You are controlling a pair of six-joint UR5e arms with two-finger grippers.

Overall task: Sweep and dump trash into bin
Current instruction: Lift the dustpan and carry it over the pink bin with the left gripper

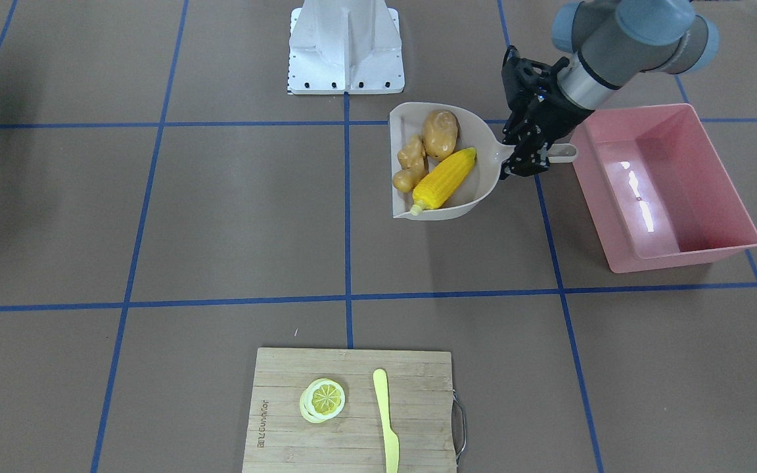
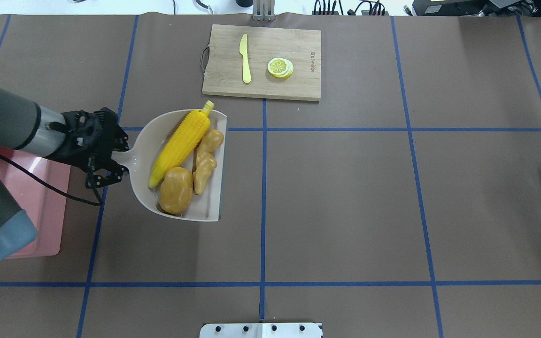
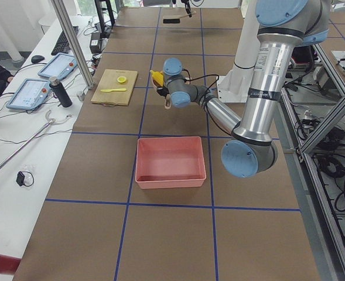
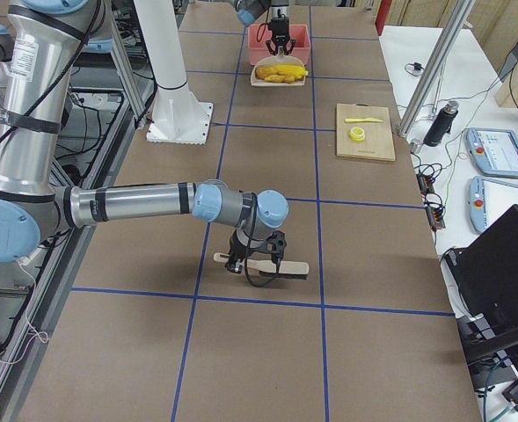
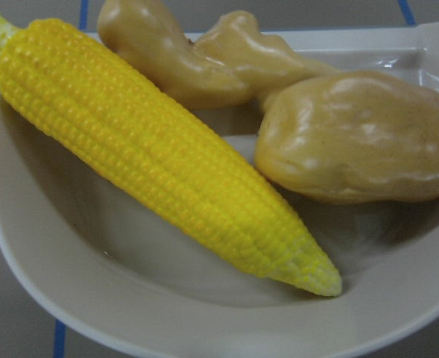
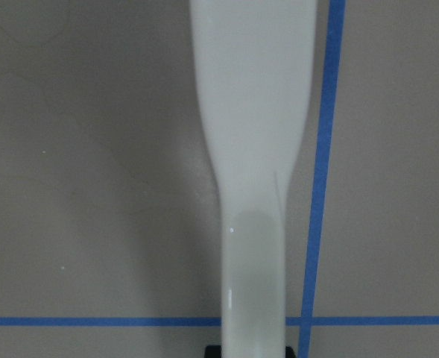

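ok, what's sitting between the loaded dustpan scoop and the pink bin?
Front-facing view: only the left gripper, shut on the handle of the dustpan; the handle's tip is near the pink bin rim. Otherwise bare brown table.

silver arms (image 1: 592, 75), blue caps (image 1: 654, 14), black claw (image 2: 118, 159)

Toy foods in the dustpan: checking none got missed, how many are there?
3 in the dustpan: the corn cob lies diagonally, the potato beside its pointed end, the ginger root along the open lip. Nothing seems hidden.
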